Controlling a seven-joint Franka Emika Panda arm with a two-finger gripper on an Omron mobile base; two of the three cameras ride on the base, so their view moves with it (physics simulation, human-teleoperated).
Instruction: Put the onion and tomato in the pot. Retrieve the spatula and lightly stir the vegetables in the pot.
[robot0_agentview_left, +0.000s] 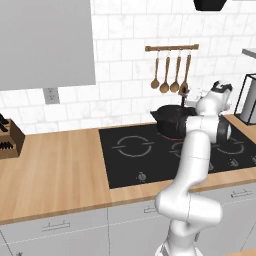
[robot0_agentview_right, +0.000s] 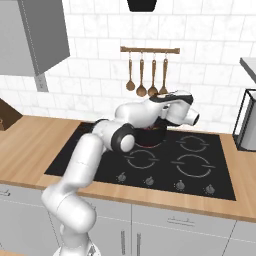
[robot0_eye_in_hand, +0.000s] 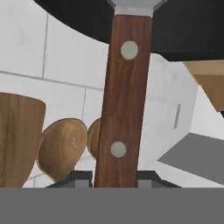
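My gripper (robot0_eye_in_hand: 114, 180) is shut on the spatula (robot0_eye_in_hand: 124, 87), whose dark reddish-brown handle with two metal rivets runs up between the finger tips. Its grey blade starts at the top edge of the hand view, against the black pot (robot0_eye_in_hand: 188, 30). In the left base view the gripper (robot0_agentview_left: 188, 96) holds the spatula (robot0_agentview_left: 182, 102) upright above the pot (robot0_agentview_left: 169, 121), which stands on the back of the cooktop. My arm covers most of the pot (robot0_agentview_right: 152, 136) in the right base view. The onion and tomato are hidden.
Wooden spoons and a turner (robot0_agentview_left: 170, 75) hang from a rail on the tiled wall just behind the pot. The black cooktop (robot0_agentview_left: 130, 150) sits in a wooden counter. A knife block (robot0_agentview_left: 7, 137) stands far left, a wire rack (robot0_agentview_left: 247, 100) far right.
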